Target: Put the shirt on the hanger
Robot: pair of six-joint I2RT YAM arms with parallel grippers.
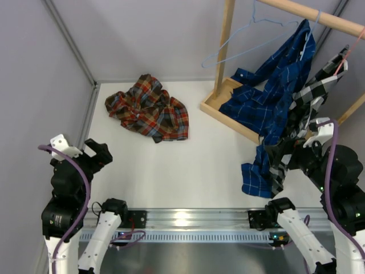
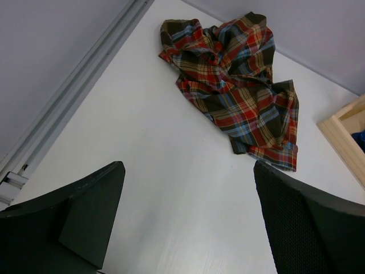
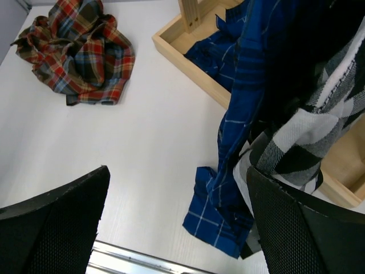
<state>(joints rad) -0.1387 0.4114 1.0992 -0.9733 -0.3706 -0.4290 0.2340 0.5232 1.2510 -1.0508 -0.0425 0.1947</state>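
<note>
Shirt: crumpled heap flat on the white table, upper left of centre in the top view, w/ folds bunched and nothing on it. No fingers touching it.

Left fingers spread wide and holding nothing. They sit in the lower left of the top view, well apart from the shirt, which lies up and to the right of them. In the left wrist view the shirt fills the upper centre of the frame. The two dark fingers are in the bottom corners, w/ bare table between them and the cloth. The shirt's lowest corner is nearer the right-hand finger.

Right fingers also spread wide and holding nothing. In the right wrist view the shirt is in the upper left corner, far from both fingers at the bottom edge.

Hanger: bare, tilted, hooked on the wooden rail at upper right of the top view. It's well apart from the shirt and both sets of fingers.

Just right of the hanger a dark blue check shirt hangs from the same rail. Its tail drapes over the wooden base and onto the table. A black-and-white check shirt hangs beside it. Both hang just by the lower-right finger in the right wrist view; can't tell if they touch it.
</note>
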